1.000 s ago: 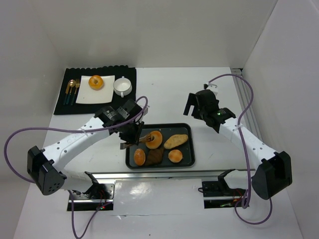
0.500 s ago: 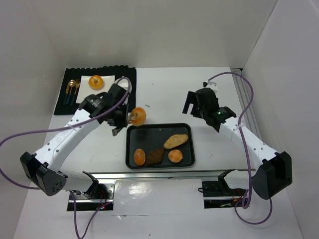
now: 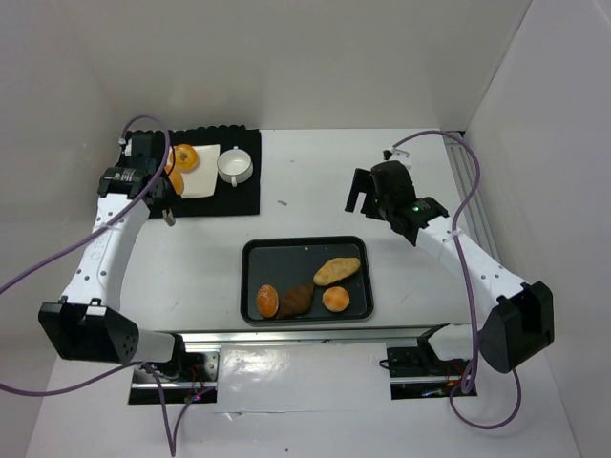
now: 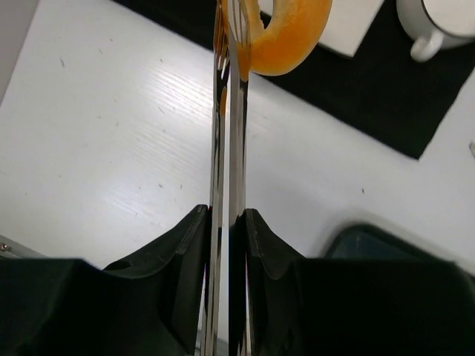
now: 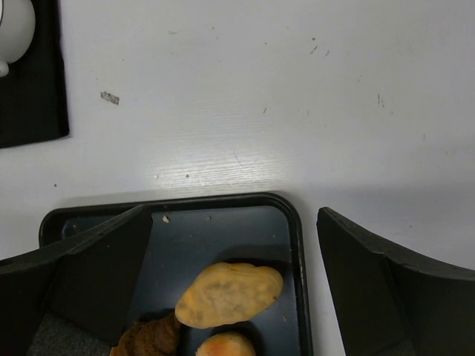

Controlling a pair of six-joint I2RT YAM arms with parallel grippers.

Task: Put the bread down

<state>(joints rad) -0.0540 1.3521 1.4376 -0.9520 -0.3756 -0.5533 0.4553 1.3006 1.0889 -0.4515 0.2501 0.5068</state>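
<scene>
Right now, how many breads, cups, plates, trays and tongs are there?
Breads: 6 (4 on the tray, 1 on the plate, 1 in the tongs)
Cups: 1
Plates: 1
Trays: 1
Tongs: 1
Total: 10

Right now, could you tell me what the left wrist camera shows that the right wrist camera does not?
Only the left wrist view shows the metal tongs pinching an orange bread near the white plate. Only the right wrist view shows what lies in the tray: an oval loaf, a dark pastry and a round bun. Both show the white cup, the black mat, part of the tray and the table.
</scene>
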